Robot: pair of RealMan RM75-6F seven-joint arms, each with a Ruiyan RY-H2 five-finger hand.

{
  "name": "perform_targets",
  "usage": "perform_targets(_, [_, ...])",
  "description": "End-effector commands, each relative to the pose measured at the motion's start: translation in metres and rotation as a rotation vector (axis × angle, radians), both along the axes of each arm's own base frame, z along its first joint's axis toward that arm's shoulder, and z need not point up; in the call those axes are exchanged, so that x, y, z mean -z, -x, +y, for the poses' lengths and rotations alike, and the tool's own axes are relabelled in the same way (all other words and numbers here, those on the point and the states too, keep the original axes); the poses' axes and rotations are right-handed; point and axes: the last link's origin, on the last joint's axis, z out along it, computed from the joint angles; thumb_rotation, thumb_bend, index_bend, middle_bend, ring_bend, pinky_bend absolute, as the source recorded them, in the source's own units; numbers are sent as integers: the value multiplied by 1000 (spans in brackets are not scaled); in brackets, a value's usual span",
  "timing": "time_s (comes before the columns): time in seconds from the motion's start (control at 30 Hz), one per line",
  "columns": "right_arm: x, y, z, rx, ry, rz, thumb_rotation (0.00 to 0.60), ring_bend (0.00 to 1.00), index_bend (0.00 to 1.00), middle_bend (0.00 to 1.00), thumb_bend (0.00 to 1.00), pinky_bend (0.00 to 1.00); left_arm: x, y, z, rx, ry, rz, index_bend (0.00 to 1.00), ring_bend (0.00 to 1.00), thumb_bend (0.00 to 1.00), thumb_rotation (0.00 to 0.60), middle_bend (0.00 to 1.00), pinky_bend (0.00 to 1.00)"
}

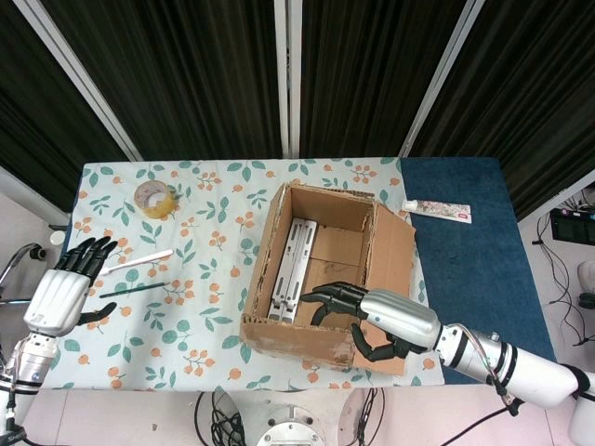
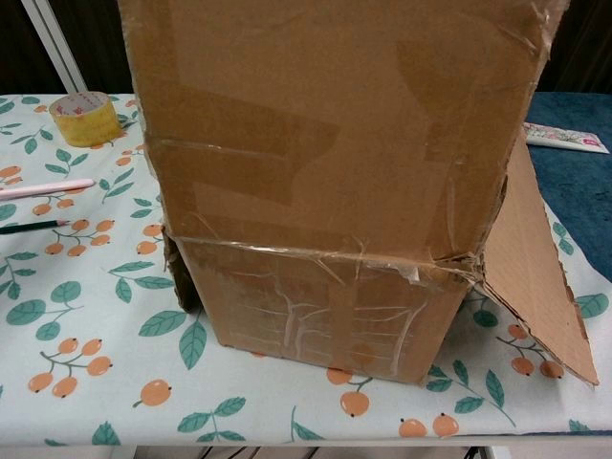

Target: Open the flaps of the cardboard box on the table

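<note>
The cardboard box (image 1: 321, 274) sits near the middle of the floral table (image 1: 200, 307), close to my edge of it, and it is mostly open: from above I can see down to a pale flat bundle (image 1: 293, 269) lying along the left side of its floor. My right hand (image 1: 367, 321) is at the near flap (image 2: 335, 124), fingers (image 1: 321, 299) behind it on its inner side and the thumb off past its right edge, so I am pushing the flap from inside; in the chest view it stands nearly upright and fills most of the picture. The right-side flap (image 1: 395, 251) is already folded out and slopes down toward the table. I judge that the near flap has yet to be brought down and outward toward me; the far and left flaps look short or torn, and I cannot tell whether they need more. My left hand (image 1: 60, 297) hovers off the table's left edge, fingers spread, holding nothing. Well clear to the left lie a tape roll (image 1: 153, 198), a white pen (image 1: 135, 263) and a dark pencil (image 1: 133, 291); a tube (image 1: 437, 211) lies on the blue mat (image 1: 465, 251) to the right. Nothing blocks the flap's path.
</note>
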Motion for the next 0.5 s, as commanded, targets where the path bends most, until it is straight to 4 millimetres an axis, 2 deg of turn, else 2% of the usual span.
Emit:
perform_targets(0.03, [-2, 0, 5, -22, -25, 0, 600, 0, 0, 270, 840, 0, 2, 0, -1, 0, 12, 9, 52, 58, 157, 600, 65, 183])
perform_targets(0.27, [-5, -4, 18, -62, -95, -43, 600, 0, 0, 271, 840, 0, 4, -2, -1, 3, 17, 5, 53, 58, 157, 600, 65, 183])
perform_targets(0.5, [-5, -1, 19, -69, -127, -31, 600, 0, 0, 272, 840, 0, 6, -1, -1, 1, 23, 3, 52, 58, 157, 600, 65, 184])
